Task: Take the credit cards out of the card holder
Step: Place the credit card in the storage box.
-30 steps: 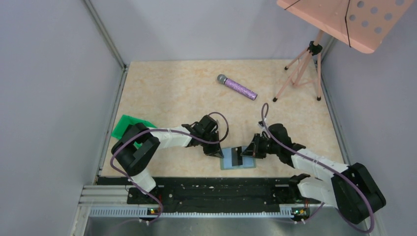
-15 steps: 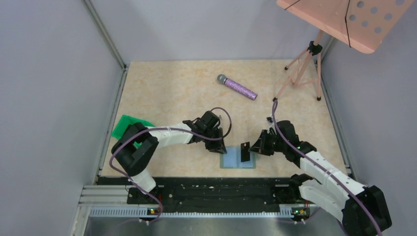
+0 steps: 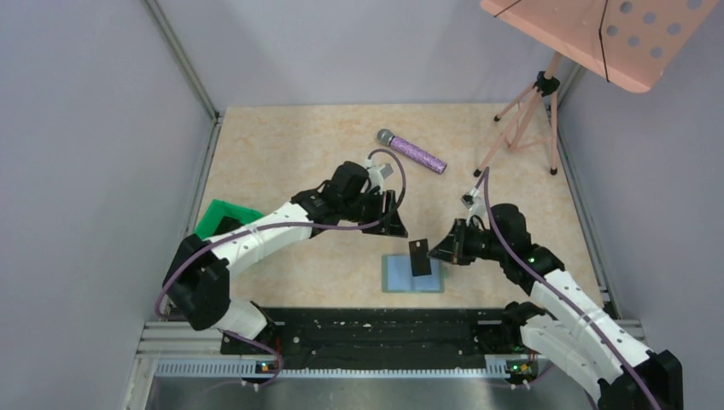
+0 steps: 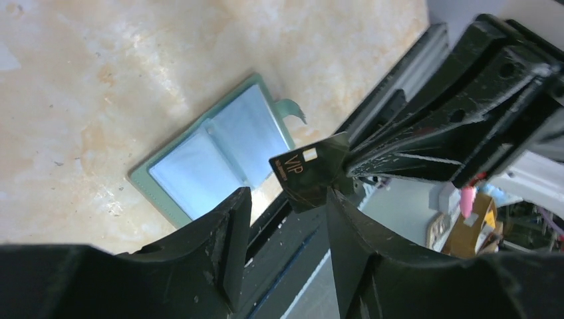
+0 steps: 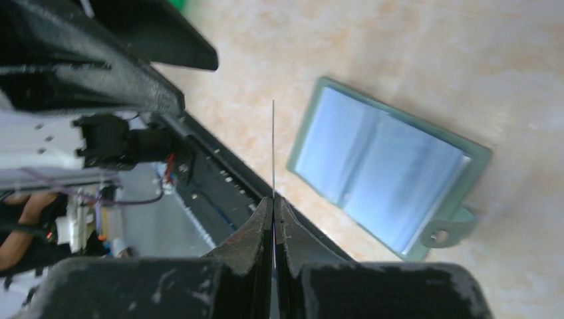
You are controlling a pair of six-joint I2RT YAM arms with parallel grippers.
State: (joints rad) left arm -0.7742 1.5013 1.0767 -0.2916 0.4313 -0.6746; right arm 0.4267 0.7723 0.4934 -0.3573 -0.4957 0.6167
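Since a second ago the left gripper (image 3: 395, 225) has come off the card holder (image 3: 399, 278) and drawn back toward the far side of the table (image 3: 290, 154). Its jaws now stand apart with nothing between them. Over the same second the right gripper (image 3: 438, 252) has risen from the holder. Its fingers are pressed together on one edge of a single credit card (image 3: 418, 257), which hangs in the air above the holder's right half.

The card is near-black. The left wrist view shows "VIP" in gold lettering beside a small pale square on its face. A finer line of print is too small to read.

The card holder lies open and flat near the table's front edge, both pale blue panels facing up.
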